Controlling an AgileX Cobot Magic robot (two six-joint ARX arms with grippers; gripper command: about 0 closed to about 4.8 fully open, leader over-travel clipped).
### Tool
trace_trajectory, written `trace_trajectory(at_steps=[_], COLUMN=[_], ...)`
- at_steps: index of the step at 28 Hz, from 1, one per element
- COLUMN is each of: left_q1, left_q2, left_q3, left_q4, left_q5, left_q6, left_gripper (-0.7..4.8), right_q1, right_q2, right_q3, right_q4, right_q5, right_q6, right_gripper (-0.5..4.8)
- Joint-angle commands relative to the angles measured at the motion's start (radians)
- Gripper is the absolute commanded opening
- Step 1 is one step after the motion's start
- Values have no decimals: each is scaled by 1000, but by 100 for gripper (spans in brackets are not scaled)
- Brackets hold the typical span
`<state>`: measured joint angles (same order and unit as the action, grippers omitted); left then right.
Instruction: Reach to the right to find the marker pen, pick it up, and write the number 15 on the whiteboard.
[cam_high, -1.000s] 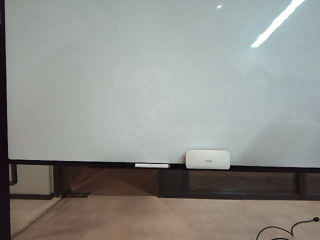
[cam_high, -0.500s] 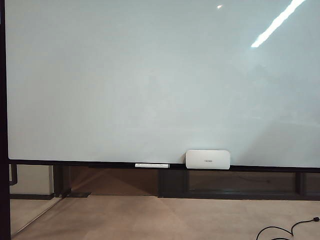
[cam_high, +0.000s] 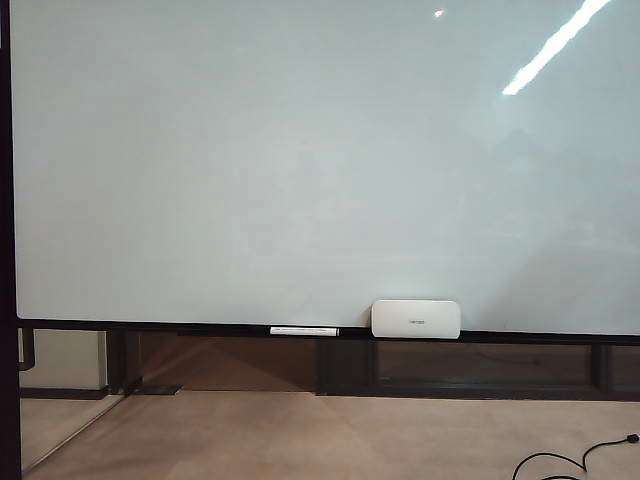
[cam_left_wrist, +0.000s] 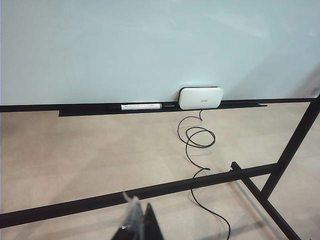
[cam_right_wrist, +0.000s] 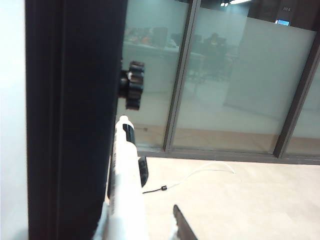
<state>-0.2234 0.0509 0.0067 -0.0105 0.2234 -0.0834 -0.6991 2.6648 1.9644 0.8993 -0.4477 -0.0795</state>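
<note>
Pincer of the right arm (cam_right_wrist: 142, 231) is out past the whiteboard's (cam_high: 300, 160) edge, right beside the board's dark side frame (cam_right_wrist: 75, 120), and appears only in the right wrist view. It stands partly wide. One dark finger (cam_right_wrist: 182, 225) is clear of the marker pen (cam_right_wrist: 125, 190), with floor showing between them, while the other side is hidden behind the pen's barrel, so I cannot tell whether anything touches the pen there. The marker pen rises along the side frame, white barrel close to the camera, and its black end (cam_right_wrist: 129, 132) points toward a black knob (cam_right_wrist: 132, 85) on that frame. The left pincer (cam_left_wrist: 141, 220) hangs low in front of the whiteboard, well back from it. Its fingers are nearly together and hold nothing. On the whiteboard's bottom rail (cam_high: 200, 327) another slim white pen (cam_high: 304, 331) lies flat. Just beside it a white eraser block (cam_high: 416, 318) leans against the board's face. A black cable (cam_left_wrist: 197, 145) curls over the floor below the eraser. The whiteboard's glossy face carries reflections of ceiling lights (cam_high: 555, 45) near its upper corner.
</note>
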Motion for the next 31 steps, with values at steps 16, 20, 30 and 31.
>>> trace_trajectory(at_steps=[16, 20, 30, 31], left_q1=[0, 0, -1, -1], left_q2=[0, 0, 0, 0], left_q3=[2, 2, 6, 9], left_q4=[18, 17, 87, 87], left_q5=[32, 103, 164, 180], left_q6=[-4, -23, 22, 23], left_gripper=[-5, -5, -5, -5], right_q1=[-5, -8, -10, -10], right_q2=[-46, -134, -436, -489], right_q3=[2, -53, -390, -450], right_q4=[19, -6, -57, -57], right_q5=[5, 18, 65, 71], right_q6=[87, 122, 97, 93], right_gripper=[-1, -1, -1, -1])
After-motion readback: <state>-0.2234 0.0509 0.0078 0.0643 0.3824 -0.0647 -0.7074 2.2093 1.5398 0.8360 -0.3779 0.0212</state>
